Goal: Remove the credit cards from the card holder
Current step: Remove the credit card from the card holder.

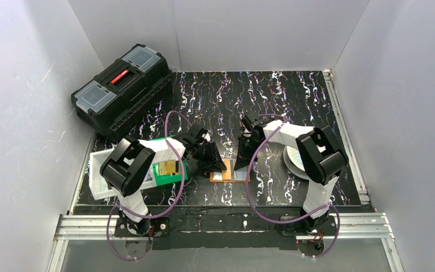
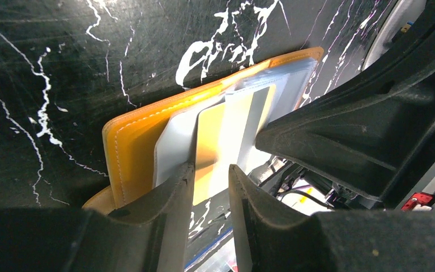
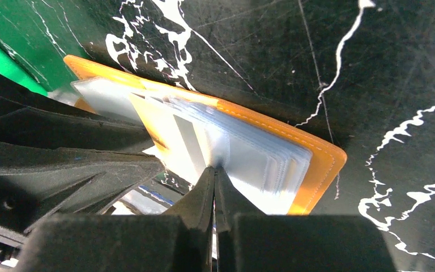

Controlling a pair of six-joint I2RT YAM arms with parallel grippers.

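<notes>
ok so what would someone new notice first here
The open orange card holder, dead centre in the top view, with both grippers bent down onto it. The right gripper is pinched shut at the edge of the clear pockets, while the left gripper has its fingers apart, a gold card showing in the gap. A black toolbox sits far left.

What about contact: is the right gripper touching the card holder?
Touching. The right wrist view shows the right gripper shut, its fingertips pinching a clear sleeve of the card holder at its edge.
</notes>
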